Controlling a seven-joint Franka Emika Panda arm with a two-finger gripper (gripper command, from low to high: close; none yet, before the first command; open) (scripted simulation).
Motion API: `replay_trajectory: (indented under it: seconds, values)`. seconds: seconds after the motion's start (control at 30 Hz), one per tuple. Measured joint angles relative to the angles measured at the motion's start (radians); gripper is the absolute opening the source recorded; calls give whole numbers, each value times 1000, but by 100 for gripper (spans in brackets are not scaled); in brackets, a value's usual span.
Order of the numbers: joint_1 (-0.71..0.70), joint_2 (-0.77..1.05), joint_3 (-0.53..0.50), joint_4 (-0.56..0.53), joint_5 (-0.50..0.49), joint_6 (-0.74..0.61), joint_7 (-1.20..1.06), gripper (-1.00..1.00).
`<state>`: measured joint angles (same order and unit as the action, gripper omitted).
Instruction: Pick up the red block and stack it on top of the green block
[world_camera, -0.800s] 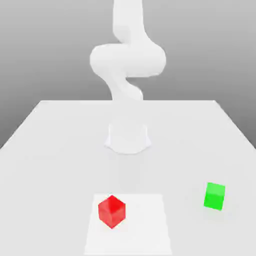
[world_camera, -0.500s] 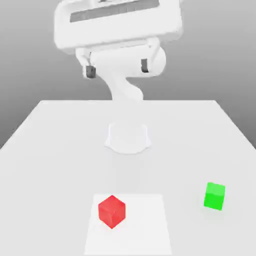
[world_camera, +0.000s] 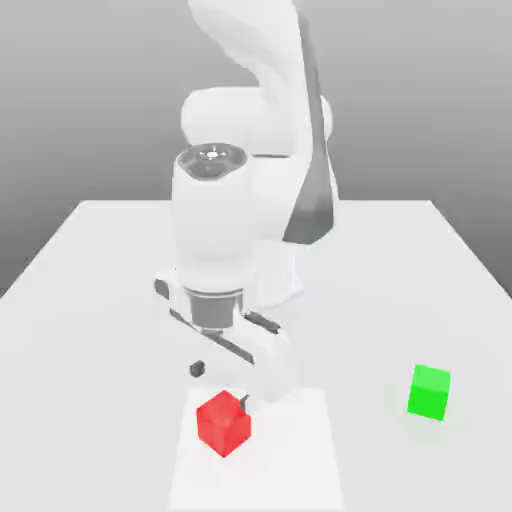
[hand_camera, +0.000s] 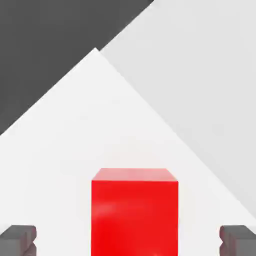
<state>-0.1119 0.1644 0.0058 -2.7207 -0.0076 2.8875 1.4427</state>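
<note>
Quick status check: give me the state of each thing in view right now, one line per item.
Gripper: open, fingers wide apart, just above the red block, not gripping it.
Red block: resting flat on the table, lined up between the fingers, untouched.
Green block: resting on the table toward the exterior view's right, apart from the red block, nothing on top.

A big white table (world_camera: 90, 260) fills the lower part of the exterior view. A brighter white square patch (world_camera: 290, 470) lies on it near the front. Behind the table the wall (world_camera: 80, 90) is plain grey, lighter at the top and darker lower down.
</note>
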Motion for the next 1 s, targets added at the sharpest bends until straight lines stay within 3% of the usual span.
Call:
replay_trajectory:
  seconds: [0.07,0.1,0.33,0.53,1.0]
  values:
    - [1,72,-1,9,-1,61,2,0]
    - [1,94,-1,12,0,80,2,-100]
    - [0,93,-1,12,-3,80,5,-100]
    - [-1,-99,3,-16,4,-84,0,-100]
    - [303,-189,146,-5,66,-179,311,-100]
